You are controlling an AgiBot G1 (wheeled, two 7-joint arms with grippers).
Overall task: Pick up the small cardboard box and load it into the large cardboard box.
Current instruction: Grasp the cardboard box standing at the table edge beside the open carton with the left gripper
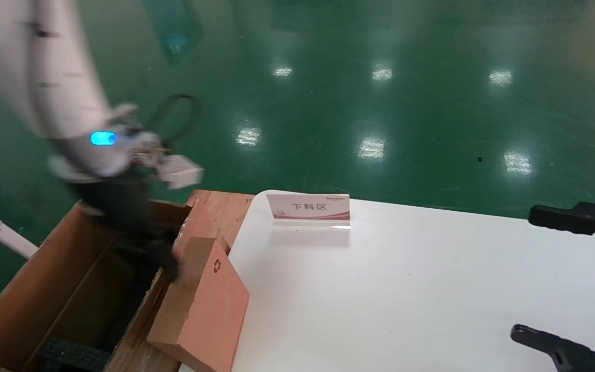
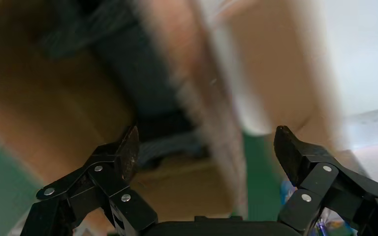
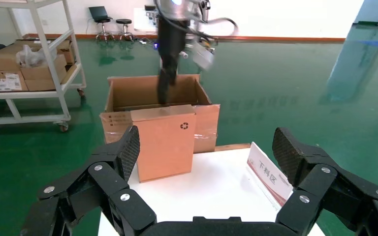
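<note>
The small cardboard box (image 1: 209,305) stands tilted on the white table's left edge, leaning against the large cardboard box (image 1: 34,289); its recycling symbol faces the table's right side. It also shows in the right wrist view (image 3: 163,142), in front of the large cardboard box (image 3: 128,93). My left gripper (image 1: 166,258) is open and reaches down at the carton's near wall, right behind the small box's top edge. In the left wrist view my left gripper (image 2: 207,140) holds nothing, with the carton wall blurred between its fingers. My right gripper (image 1: 523,273) is open and empty at the table's right side.
A white and red sign (image 1: 309,209) stands at the table's (image 1: 406,289) far edge. A wooden board (image 1: 225,206) lies between carton and table. Black foam (image 1: 70,354) sits inside the carton. A shelf rack with boxes (image 3: 29,59) stands farther off on the green floor.
</note>
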